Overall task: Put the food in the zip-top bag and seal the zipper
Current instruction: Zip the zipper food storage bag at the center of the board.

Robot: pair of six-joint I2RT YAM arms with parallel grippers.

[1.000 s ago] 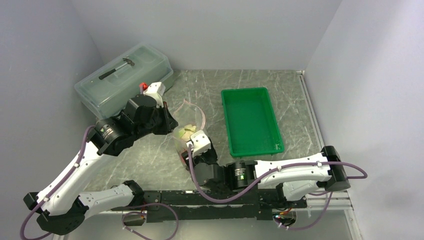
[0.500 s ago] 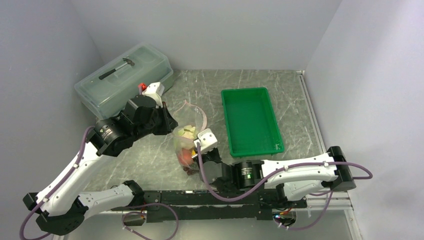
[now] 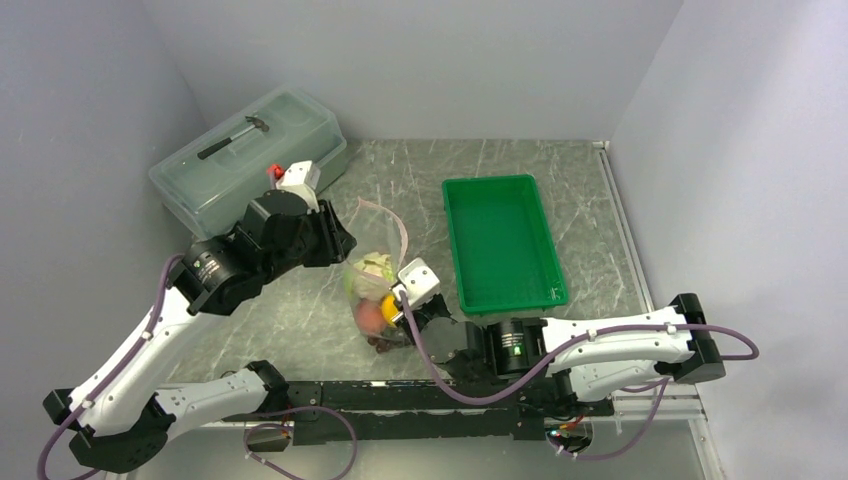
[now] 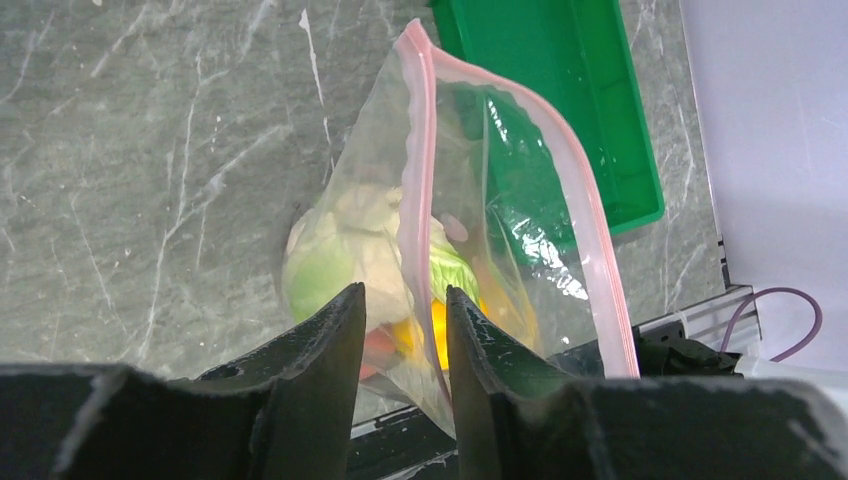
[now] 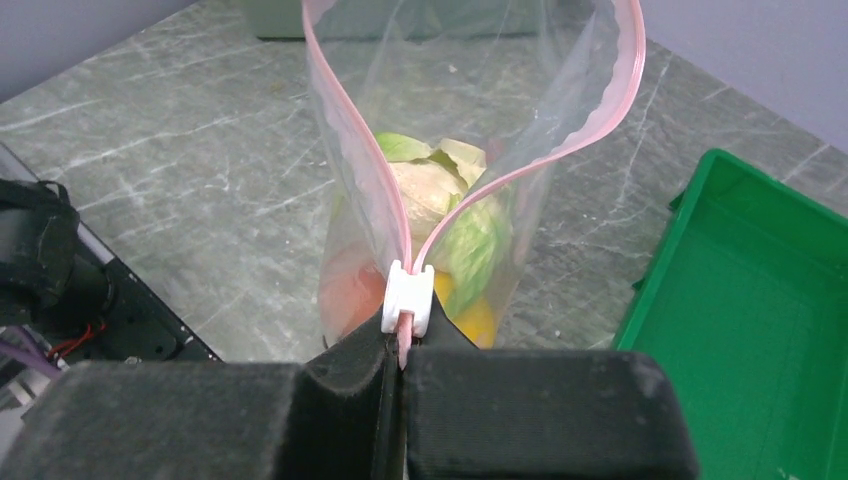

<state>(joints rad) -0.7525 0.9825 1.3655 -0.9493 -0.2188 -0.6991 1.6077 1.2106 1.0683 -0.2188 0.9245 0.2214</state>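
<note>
Bag clear, crinkly; pink zipper pinched flat by right tool.

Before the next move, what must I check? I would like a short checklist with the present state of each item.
1. The food is inside the zip-top bag: ok, the cauliflower shows inside.
2. Nothing is left in the green tray: ok.
3. The right claw is shut on the zipper, at the white slider: ok.
4. The left claw grips the bag: not ok, its fingers stand apart.
5. The zipper is sealed: not ok, the mouth gapes.
6. The slider sits on both tracks: cannot tell.
</note>
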